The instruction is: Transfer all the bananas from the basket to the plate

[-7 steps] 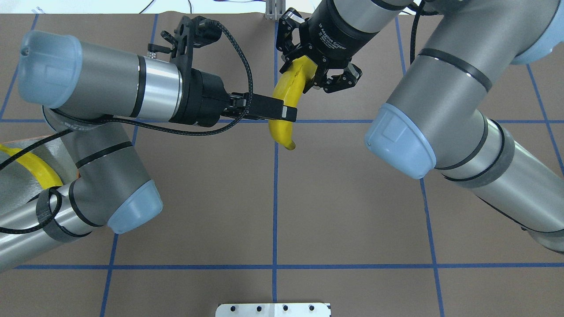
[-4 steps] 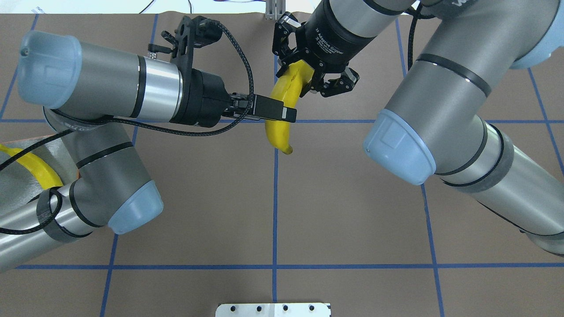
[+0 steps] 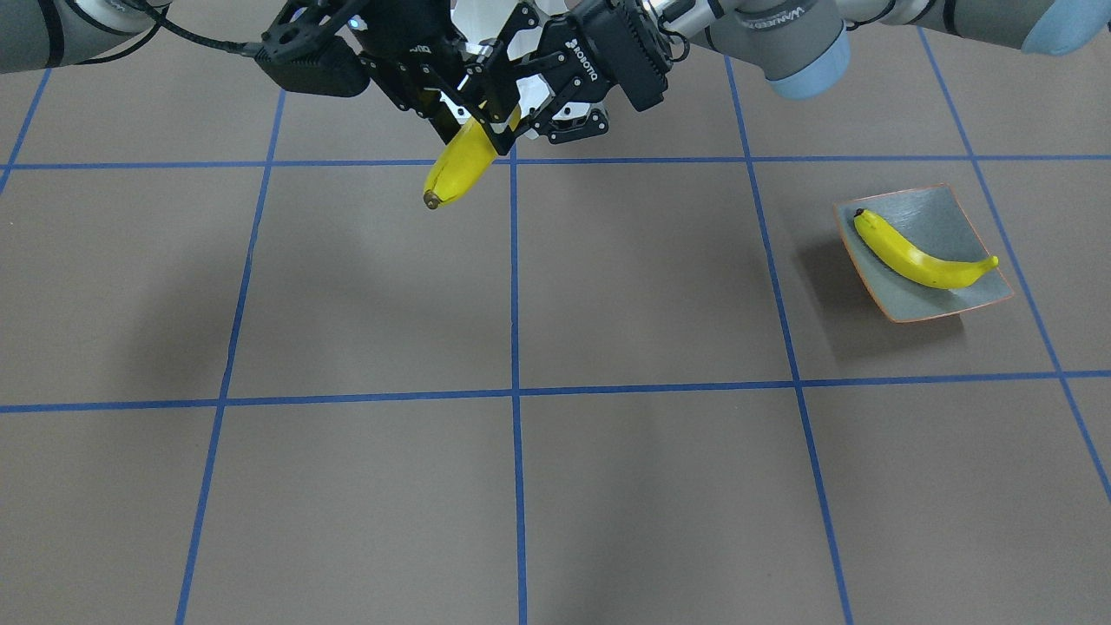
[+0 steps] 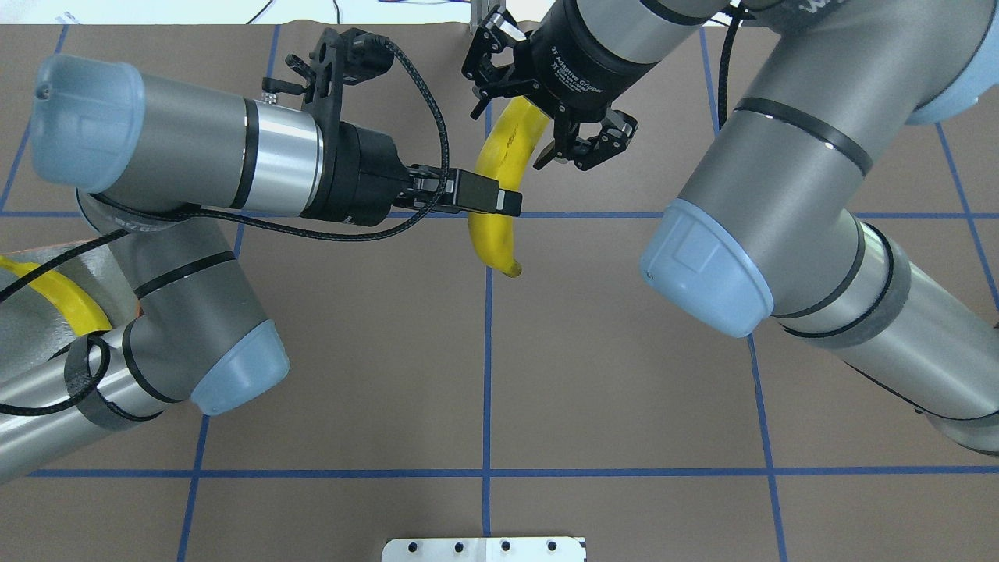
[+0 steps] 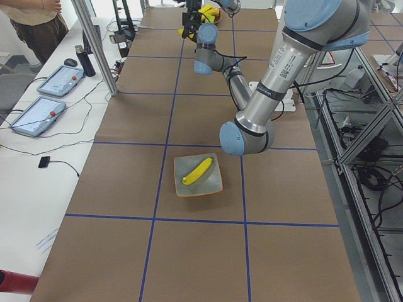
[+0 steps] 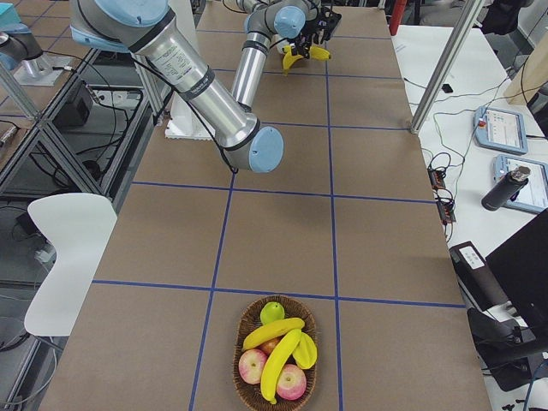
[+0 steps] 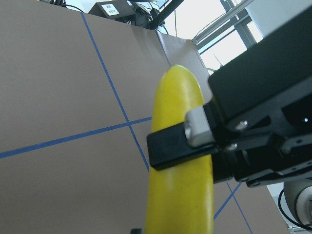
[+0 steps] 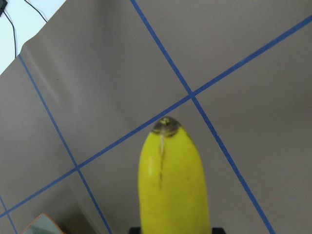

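Note:
One banana [image 4: 499,156] hangs above the table's middle, and my left gripper [image 4: 503,201] is shut across its middle; the left wrist view shows a finger [image 7: 178,146] pressed on the banana [image 7: 180,195]. My right gripper [image 4: 507,140] is open around the banana's upper end, its fingers spread clear of the peel; the banana's end shows in the lower middle of the right wrist view. In the front view it [image 3: 460,161] hangs tip down. The plate [image 3: 955,217] lies on my left with one banana [image 3: 920,259] on it. More bananas [image 6: 274,334] lie in the basket [image 6: 242,321].
The basket, at the table's end on my right, also holds apples [image 6: 253,366] and a green fruit [image 6: 272,310]. My left arm's elbow [image 4: 234,375] hangs over part of the plate [image 4: 23,328]. A white metal bracket [image 4: 484,549] is at the near edge.
My right gripper's fingers have spread open off the banana and its wrist has shifted a little left. The left gripper has just closed on the banana, which has barely moved.

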Tool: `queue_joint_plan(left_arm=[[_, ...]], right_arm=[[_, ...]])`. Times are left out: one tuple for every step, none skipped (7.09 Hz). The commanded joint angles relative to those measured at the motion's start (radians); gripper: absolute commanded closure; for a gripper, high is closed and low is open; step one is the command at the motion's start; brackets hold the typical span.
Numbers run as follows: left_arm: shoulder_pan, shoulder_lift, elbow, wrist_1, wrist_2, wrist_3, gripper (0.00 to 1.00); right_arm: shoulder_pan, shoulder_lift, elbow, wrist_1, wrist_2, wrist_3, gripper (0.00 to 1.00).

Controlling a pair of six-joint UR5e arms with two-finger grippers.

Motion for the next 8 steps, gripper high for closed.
queue_joint_plan(left_arm=[[0.001,0.004,0.000,0.002,0.000,0.000,1.00],[0.001,0.008,0.000,0.002,-0.002,0.000,1.00],[-0.001,0.028,-0.005,0.008,-0.008,0.000,1.00],[-0.002,0.080,-0.035,0.011,-0.009,0.000,1.00],[-0.004,0.152,-0.080,0.012,-0.009,0.000,1.00],[-0.010,0.210,-0.118,0.012,-0.009,-0.002,1.00],[-0.010,0.287,-0.161,0.012,-0.008,-0.002,1.00],[-0.012,0.395,-0.209,0.009,-0.008,-0.003,1.00]], right_arm=[[0.027,-0.011,0.042,0.000,-0.006,-0.052,0.00],[0.045,-0.024,0.043,-0.001,-0.001,-0.072,0.00],[0.073,-0.060,0.043,-0.001,0.000,-0.134,0.00],[0.100,-0.105,0.041,-0.001,0.002,-0.200,0.00],[0.114,-0.171,0.038,-0.001,0.003,-0.309,0.00],[0.145,-0.223,0.029,-0.001,0.002,-0.411,0.00],[0.189,-0.289,0.020,-0.003,0.003,-0.514,0.00],[0.233,-0.345,0.000,-0.006,0.005,-0.656,0.00]])
